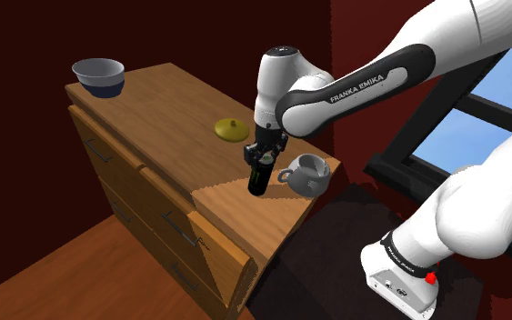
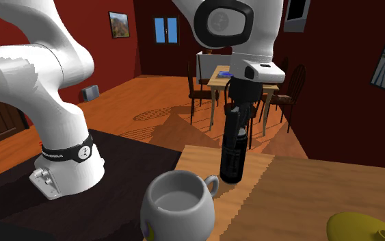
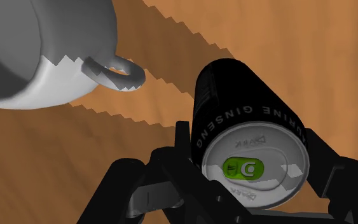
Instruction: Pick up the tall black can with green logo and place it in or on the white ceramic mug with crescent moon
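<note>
A tall black can point(image 1: 259, 178) point(image 2: 232, 154) with a green logo on its silver top point(image 3: 250, 168) stands upright near the dresser's front edge. My gripper point(image 1: 262, 160) point(image 2: 239, 115) point(image 3: 255, 162) comes down over it, and its black fingers point(image 3: 182, 147) press on both sides of the can's upper part. A round white mug point(image 1: 306, 175) point(image 2: 178, 209) point(image 3: 41, 54) sits close beside the can, its handle point(image 3: 119, 71) pointing toward the can. I cannot tell whether the can's base touches the wood.
The wooden dresser point(image 1: 154, 109) has drawers on its front. A yellow lid-like disc point(image 1: 231, 129) point(image 2: 362, 229) lies behind the mug, and a grey-blue bowl point(image 1: 98, 76) sits at the far corner. A dark stand point(image 1: 336, 264) is below the arm.
</note>
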{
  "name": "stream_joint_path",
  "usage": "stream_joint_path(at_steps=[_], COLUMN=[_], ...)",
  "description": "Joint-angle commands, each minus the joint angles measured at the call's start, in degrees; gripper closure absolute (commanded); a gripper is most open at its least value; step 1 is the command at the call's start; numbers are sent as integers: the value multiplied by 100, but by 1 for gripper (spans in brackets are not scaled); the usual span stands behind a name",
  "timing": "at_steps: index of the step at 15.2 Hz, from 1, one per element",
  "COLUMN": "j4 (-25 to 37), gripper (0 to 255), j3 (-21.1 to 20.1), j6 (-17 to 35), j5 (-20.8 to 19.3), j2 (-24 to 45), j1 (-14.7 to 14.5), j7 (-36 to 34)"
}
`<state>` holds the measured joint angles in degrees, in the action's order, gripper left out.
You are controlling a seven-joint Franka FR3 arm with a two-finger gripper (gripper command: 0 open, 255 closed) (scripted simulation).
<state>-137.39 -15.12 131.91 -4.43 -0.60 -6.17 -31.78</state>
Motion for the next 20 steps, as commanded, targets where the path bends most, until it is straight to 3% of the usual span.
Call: stream_joint_path(at_steps=[1, 7, 20], j4=[-6, -7, 400], gripper=[255, 255, 255], j3=[-1, -1, 23], j6=[-1, 1, -1027], j5=[1, 0, 250], j2=[6, 7, -645], j1=[-1, -1, -16], j7=[0, 0, 228])
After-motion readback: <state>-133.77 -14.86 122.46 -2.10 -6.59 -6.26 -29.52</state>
